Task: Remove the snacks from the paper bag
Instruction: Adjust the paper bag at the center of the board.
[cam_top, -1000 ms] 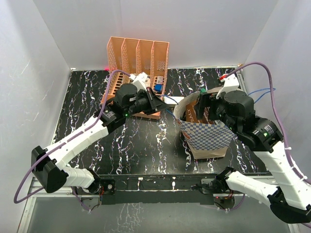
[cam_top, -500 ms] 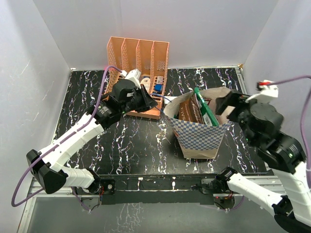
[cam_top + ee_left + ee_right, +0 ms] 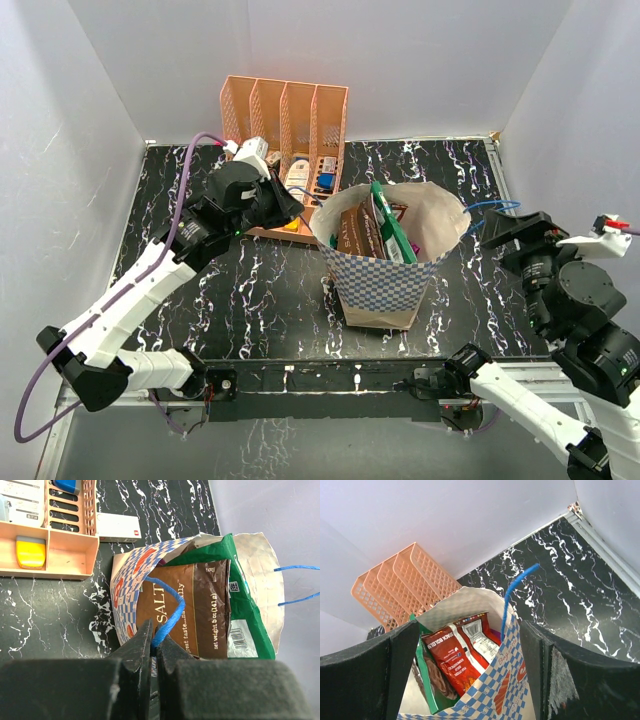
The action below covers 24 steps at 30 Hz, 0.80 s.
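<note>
The paper bag (image 3: 385, 280), blue-and-white checkered, stands upright mid-table with its mouth wide open. My left gripper (image 3: 288, 206) is shut on the bag's left blue handle (image 3: 167, 615), holding that rim toward the rack. Inside the bag stand the snacks: a dark brown Sea Salt packet (image 3: 195, 610), a green packet (image 3: 245, 605) and a red packet (image 3: 452, 662), with a sliver of purple (image 3: 495, 632) behind them. My right gripper (image 3: 495, 233) hangs open to the right of the bag, apart from it and holding nothing. The bag's right blue handle (image 3: 512, 597) sticks up between its fingers (image 3: 535, 670).
An orange perforated file rack (image 3: 285, 120) with small blue, yellow and white items stands at the back, just behind my left gripper. A small white box (image 3: 117, 527) lies beside the rack's base. White walls close in the black marbled table (image 3: 180, 220) on three sides.
The bag has slid left and its mouth has spread wide. My left gripper drew its handle toward the rack. My right gripper pulled out of the bag to the right.
</note>
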Available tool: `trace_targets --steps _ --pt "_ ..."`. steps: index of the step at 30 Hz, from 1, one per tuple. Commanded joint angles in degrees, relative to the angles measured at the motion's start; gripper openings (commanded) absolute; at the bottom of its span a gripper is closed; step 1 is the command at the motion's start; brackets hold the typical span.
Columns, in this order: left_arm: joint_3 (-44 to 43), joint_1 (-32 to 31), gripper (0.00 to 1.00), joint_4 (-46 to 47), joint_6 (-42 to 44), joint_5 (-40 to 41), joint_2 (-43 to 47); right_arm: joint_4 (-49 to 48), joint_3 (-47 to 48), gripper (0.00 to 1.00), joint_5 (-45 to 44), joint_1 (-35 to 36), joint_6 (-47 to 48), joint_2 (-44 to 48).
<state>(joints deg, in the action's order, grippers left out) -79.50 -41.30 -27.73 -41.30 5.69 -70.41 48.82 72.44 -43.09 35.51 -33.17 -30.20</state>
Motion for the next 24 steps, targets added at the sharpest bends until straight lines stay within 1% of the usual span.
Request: trace_targets --steps 1,6,9,14,17,20,21,24 --pt "-2.28 0.78 0.0 3.23 0.17 1.9 3.74 -3.64 -4.85 0.84 -6.14 0.05 -7.28 0.41" --pt "-1.93 0.78 0.0 3.15 -0.35 1.08 4.19 -3.82 -7.29 0.85 -11.92 0.59 -10.19 -5.37" --pt "-1.23 0.78 0.0 3.34 -0.93 0.5 4.54 -5.26 -7.78 0.84 -12.89 0.57 -11.65 -9.03" --pt "-0.26 0.78 0.0 4.42 -1.9 -0.69 5.17 -10.45 -10.12 0.81 -13.73 0.61 -11.04 -12.35" --pt "-0.21 0.78 0.0 4.67 -2.24 -1.33 5.32 -12.67 -11.2 0.73 -14.65 0.6 -11.01 -12.78" --pt "0.02 0.83 0.0 4.7 -2.29 -1.56 5.5 -17.14 -12.86 0.6 -15.02 0.6 -8.0 -12.63" --pt "0.17 0.79 0.0 4.7 -2.3 -1.61 5.59 -18.19 -13.2 0.57 -15.28 0.61 -7.5 -12.81" --pt "0.42 0.81 0.0 4.63 -2.41 -1.59 5.74 -21.94 -14.24 0.56 -16.3 0.5 -5.16 -13.66"
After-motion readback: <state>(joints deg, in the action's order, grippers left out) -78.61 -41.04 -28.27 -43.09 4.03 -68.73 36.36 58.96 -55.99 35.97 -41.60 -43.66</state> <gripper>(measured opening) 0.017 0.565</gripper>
